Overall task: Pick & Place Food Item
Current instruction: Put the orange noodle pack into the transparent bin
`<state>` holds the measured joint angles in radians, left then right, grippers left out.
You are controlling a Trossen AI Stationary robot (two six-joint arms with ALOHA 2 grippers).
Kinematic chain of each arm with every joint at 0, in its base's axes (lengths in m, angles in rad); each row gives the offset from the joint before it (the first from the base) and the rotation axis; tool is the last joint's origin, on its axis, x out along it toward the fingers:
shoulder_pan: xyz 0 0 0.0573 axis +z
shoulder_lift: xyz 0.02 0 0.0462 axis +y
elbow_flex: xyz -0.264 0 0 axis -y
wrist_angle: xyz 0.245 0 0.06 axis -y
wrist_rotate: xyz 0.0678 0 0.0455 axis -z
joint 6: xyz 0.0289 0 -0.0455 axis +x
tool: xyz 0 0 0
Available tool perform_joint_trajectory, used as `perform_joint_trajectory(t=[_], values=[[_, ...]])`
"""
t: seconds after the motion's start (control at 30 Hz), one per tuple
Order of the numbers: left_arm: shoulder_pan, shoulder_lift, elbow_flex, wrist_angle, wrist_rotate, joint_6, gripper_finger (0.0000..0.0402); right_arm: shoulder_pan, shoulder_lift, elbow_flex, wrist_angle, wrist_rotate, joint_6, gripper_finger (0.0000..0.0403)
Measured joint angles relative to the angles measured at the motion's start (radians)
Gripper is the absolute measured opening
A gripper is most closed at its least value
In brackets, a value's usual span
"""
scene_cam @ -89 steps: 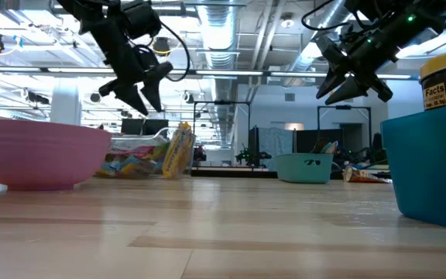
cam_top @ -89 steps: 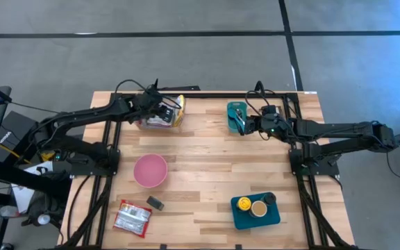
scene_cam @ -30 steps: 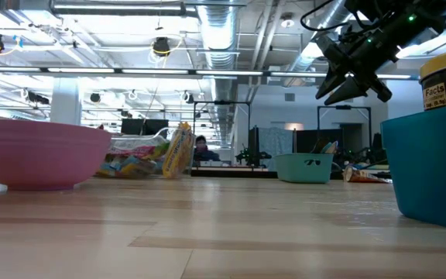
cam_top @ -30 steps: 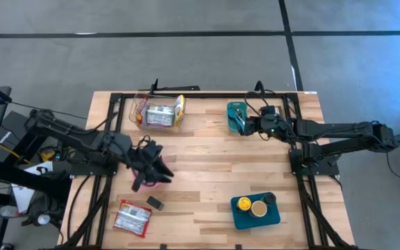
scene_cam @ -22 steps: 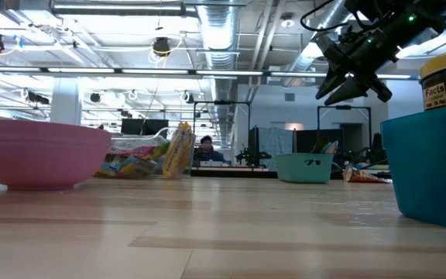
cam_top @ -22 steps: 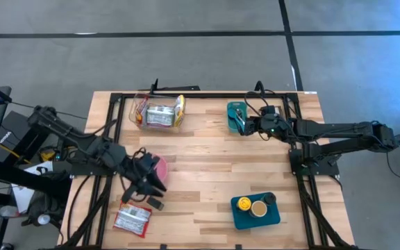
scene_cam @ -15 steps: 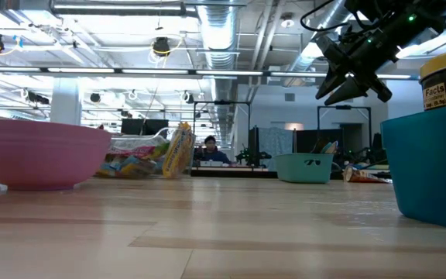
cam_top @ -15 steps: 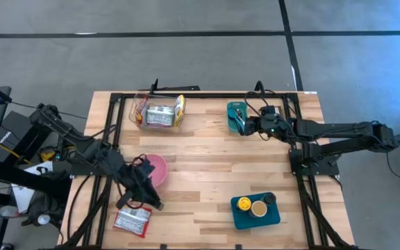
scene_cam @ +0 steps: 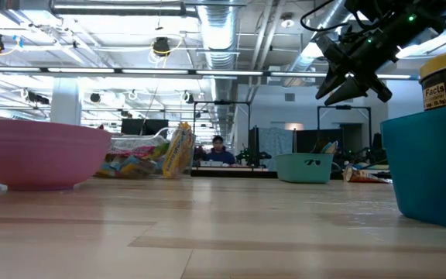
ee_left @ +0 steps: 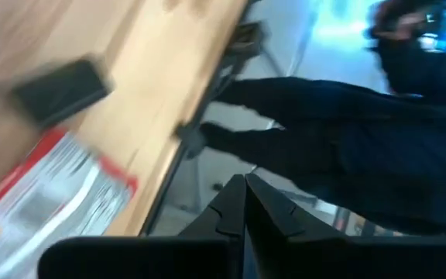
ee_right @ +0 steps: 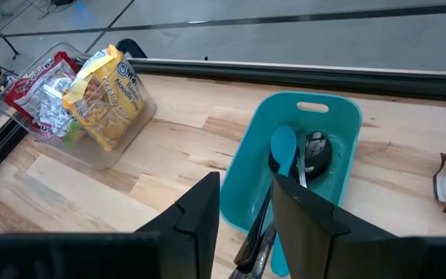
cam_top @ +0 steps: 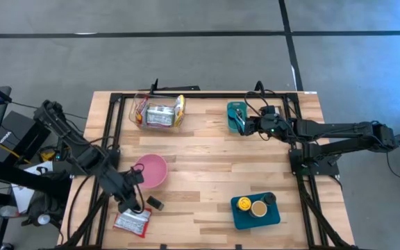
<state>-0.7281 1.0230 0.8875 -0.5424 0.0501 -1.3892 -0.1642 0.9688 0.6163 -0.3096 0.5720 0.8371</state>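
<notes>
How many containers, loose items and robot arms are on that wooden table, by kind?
Bowls: 1, the pink bowl
Bins and trays: 3, the clear snack bin, the teal utensil tray, the teal tray of jars
Loose items: 3, the red snack packet, the small black block, the open brown packet
Robot arms: 2
Total: 9

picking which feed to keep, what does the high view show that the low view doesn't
Only the high view shows the left tool, shut, near the red snack packet and small black block, plus all the cans in the near teal tray. Only the low view shows the room and a person beyond the table. Both show the pink bowl, clear snack bin and right tool over the teal utensil caddy.
</notes>
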Motion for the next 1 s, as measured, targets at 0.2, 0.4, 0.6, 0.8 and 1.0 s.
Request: perform_joint_trajectory(t=[0.2, 0.4, 0.6, 0.8, 1.0], values=[[-0.044, 0.035, 0.0, -0.133, 0.0, -0.136, 0.0001, 0.0, 0.0, 0.0, 0.0, 0.0, 0.0, 0.0113], [-0.067, 0.098, 0.0, -0.189, 0.001, -0.172, 0.0001, 0.0, 0.0, 0.0, 0.0, 0.0, 0.0, 0.0113], [-0.106, 0.174, 0.0, -0.195, 0.007, -0.172, 0.0001, 0.0, 0.0, 0.0, 0.0, 0.0, -0.001, 0.0113], [-0.151, 0.228, 0.0, -0.202, 0.076, -0.173, 0.0001, 0.0, 0.0, 0.0, -0.001, 0.0, -0.002, 0.0113], [-0.188, 0.285, 0.0, -0.202, 0.092, -0.168, 0.0001, 0.0, 0.0, 0.0, -0.001, 0.0, -0.002, 0.0113]])
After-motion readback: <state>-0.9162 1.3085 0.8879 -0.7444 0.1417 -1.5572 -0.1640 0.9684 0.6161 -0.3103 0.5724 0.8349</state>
